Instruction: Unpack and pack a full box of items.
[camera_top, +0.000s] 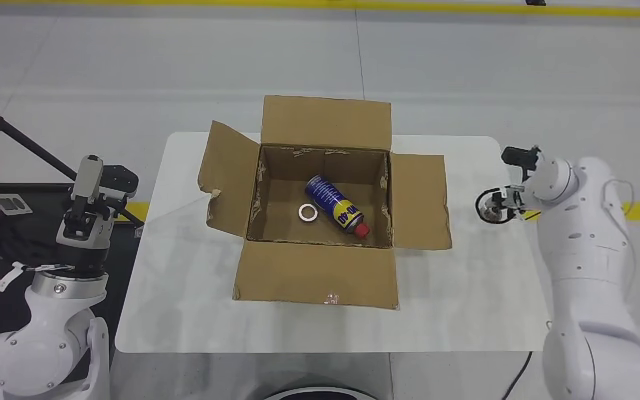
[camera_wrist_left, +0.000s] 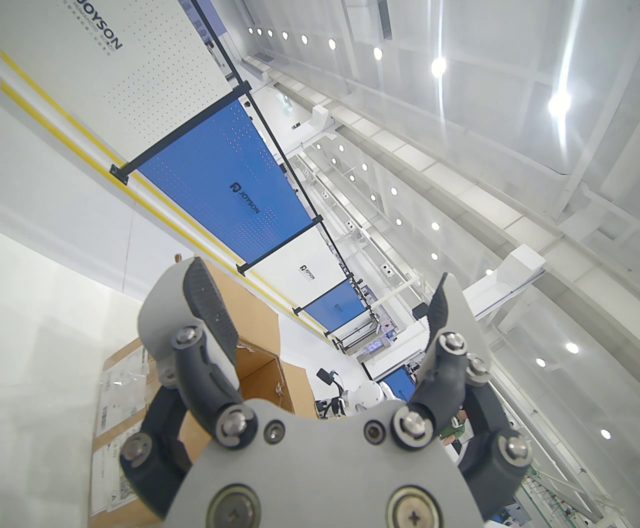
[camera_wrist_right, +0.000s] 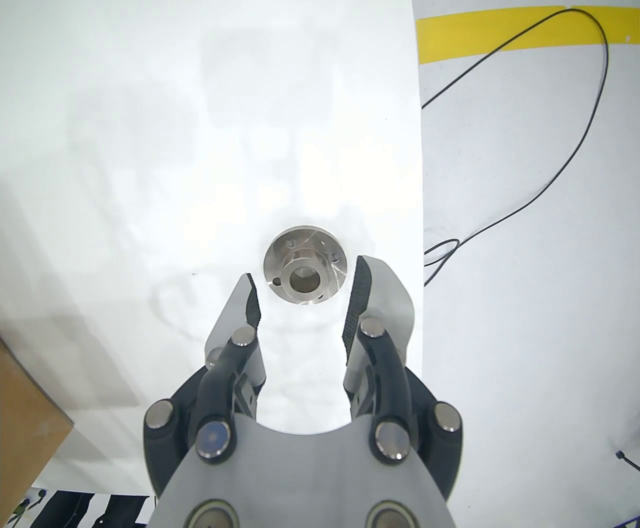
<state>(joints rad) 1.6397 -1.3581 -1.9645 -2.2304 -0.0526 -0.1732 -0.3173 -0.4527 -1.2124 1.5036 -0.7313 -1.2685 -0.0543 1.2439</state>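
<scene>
Item count, as I tally it from the remote console. Containers: one cardboard box (camera_top: 318, 285), with four flaps. Items in the box: two, being one blue spray can (camera_top: 336, 205) and one small white ring (camera_top: 309, 213). Items on the one white table (camera_top: 180, 300): one metal flange (camera_wrist_right: 305, 271) (three loose items in all). Grippers: two, the left gripper (camera_wrist_left: 317, 277) and the right gripper (camera_wrist_right: 305, 269).

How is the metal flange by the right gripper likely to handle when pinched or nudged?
The metal flange looks solid and machined, so it is probably rigid and heavy for its size. Its polished surface may slip in the right gripper. Lying flat on the table, it should slide rather than roll when nudged.
</scene>
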